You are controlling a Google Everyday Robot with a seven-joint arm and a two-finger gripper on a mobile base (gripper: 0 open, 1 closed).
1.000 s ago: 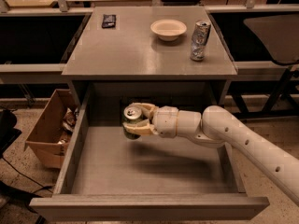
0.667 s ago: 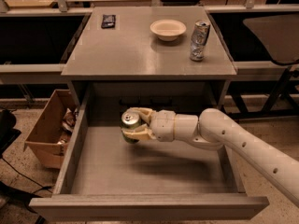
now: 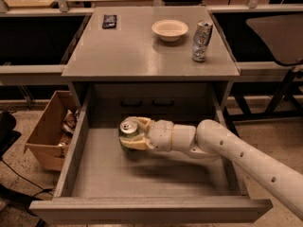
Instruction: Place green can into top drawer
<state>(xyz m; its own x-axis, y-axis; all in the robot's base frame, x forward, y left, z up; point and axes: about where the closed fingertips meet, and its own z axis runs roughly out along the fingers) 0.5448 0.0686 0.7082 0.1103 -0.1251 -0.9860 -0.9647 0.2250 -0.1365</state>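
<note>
The top drawer (image 3: 150, 210) is pulled wide open under a grey table (image 3: 142, 56). It has a flat grey floor and tall walls.

A white arm (image 3: 246, 161) comes in from the right side and goes down into the drawer. At its end is the gripper (image 3: 130, 135). The gripper is opening around the green can (image 3: 128, 126). One finger is on the far side of the can and one is on the near side. The can stands almost straight up, and its shiny top with the pull tab looks up at us.

The can is inside the drawer, a bit left of the middle and closer to the back wall than to the front. It is low down near the floor. I cannot tell if it touches the floor. There is a dark shadow under it.

On top of the table sits a white bowl (image 3: 169, 30). Just to the right of the bowl stands a tall silver can (image 3: 202, 40) with dents. A small black thing (image 3: 109, 21) lies at the back left of the table.

On the ground to the left of the drawer is a brown cardboard box (image 3: 45, 131) with some stuff in it.
</note>
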